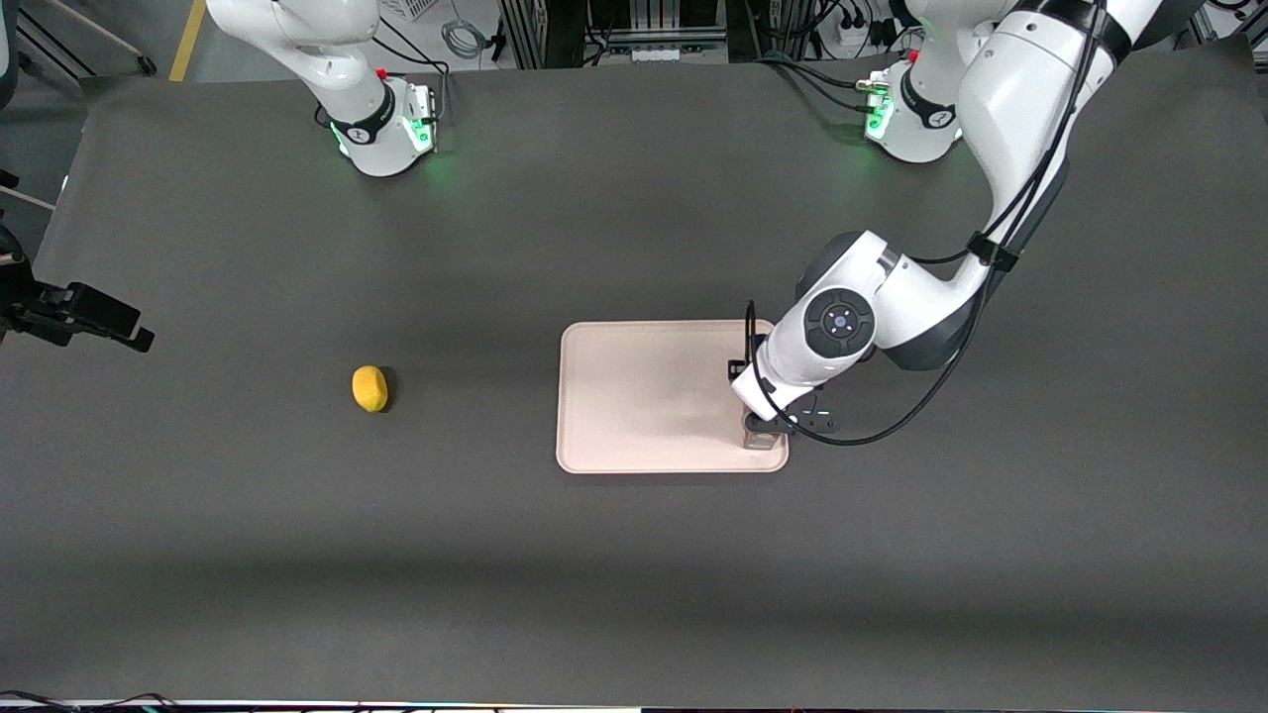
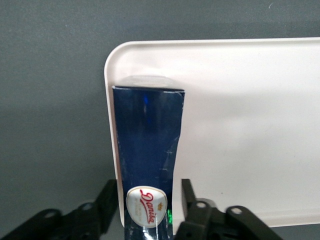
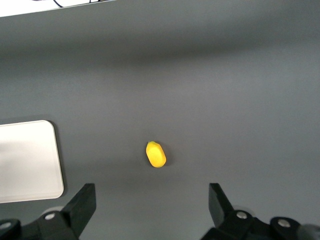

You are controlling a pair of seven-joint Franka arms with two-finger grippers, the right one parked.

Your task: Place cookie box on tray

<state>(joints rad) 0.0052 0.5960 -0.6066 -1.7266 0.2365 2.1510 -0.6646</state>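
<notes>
One cookie box [image 2: 147,155], dark navy with a round white-and-red logo, stands upright on the tray [image 2: 240,130], its lower end resting just inside the tray's rounded corner and close along the rim. In the front view only the box's pale top end [image 1: 761,440] shows, at the tray's corner nearest the front camera on the working arm's side, under the arm's wrist. Both fingers [image 2: 192,200] of the pincer [image 2: 148,212] flank the carton near its logo; a narrow gap shows at the one finger, so the jaws look slightly parted around the box rather than pressed on it. From the front, the pincer [image 1: 768,428] hangs directly above that corner of the tray [image 1: 634,396]. Pale pink and otherwise bare, the tray lies near the middle of the dark bench [image 1: 634,574]. Well apart from it, toward the parked arm's end of the bench, sits a small yellow lemon-shaped object [image 1: 369,387].
</notes>
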